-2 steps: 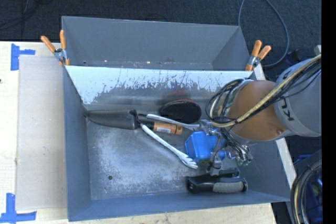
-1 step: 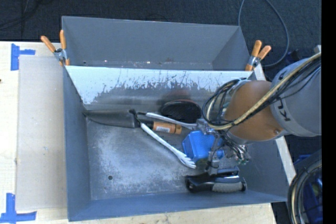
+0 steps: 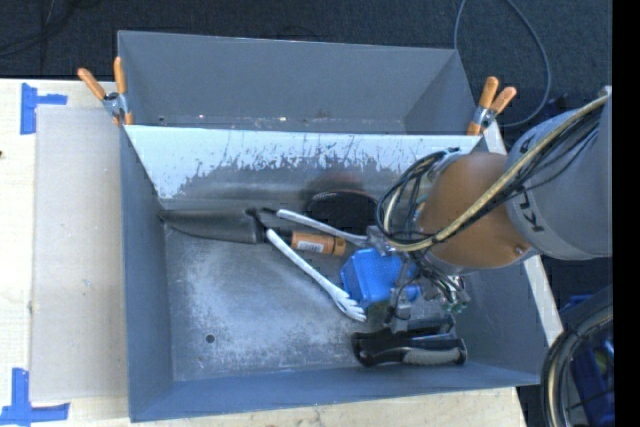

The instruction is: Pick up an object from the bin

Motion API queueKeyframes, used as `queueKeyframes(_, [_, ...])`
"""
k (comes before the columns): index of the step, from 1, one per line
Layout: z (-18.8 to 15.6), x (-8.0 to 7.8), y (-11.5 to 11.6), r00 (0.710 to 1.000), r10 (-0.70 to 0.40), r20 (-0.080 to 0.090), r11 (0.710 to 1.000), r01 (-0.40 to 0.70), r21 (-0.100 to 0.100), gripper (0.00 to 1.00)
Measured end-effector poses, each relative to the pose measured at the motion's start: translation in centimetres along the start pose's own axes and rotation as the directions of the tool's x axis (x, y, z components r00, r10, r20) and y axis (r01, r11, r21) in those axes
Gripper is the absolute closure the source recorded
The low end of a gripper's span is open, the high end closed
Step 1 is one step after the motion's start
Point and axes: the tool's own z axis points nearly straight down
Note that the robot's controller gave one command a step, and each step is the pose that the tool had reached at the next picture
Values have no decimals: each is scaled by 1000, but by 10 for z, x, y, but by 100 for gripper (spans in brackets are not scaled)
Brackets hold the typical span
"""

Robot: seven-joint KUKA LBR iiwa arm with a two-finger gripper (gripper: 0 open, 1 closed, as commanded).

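Note:
My gripper (image 3: 403, 301) is low in the bin's right front part, under the arm's orange cover and cables. A blue blocky thing (image 3: 364, 275) lies right against its left side; whether it is gripped is hidden. White tongs (image 3: 305, 267) run diagonally from the bin's middle down to the blue thing. Just in front of the gripper, by the front wall, lies a black tool with pale handles (image 3: 410, 350).
An orange-handled tool (image 3: 316, 242) lies beside the tongs. A black rounded thing (image 3: 341, 209) sits behind it near the back slope. A long dark tool (image 3: 212, 228) stretches to the left. The bin's left front floor is bare.

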Motion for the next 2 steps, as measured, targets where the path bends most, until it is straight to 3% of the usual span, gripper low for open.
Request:
queueKeyframes(1, [3,-15,0,1000,-5,-16,1000,5,-1,0])
queueKeyframes(2, [1,-14,5,1000,-7,6,1000,7,9,100])
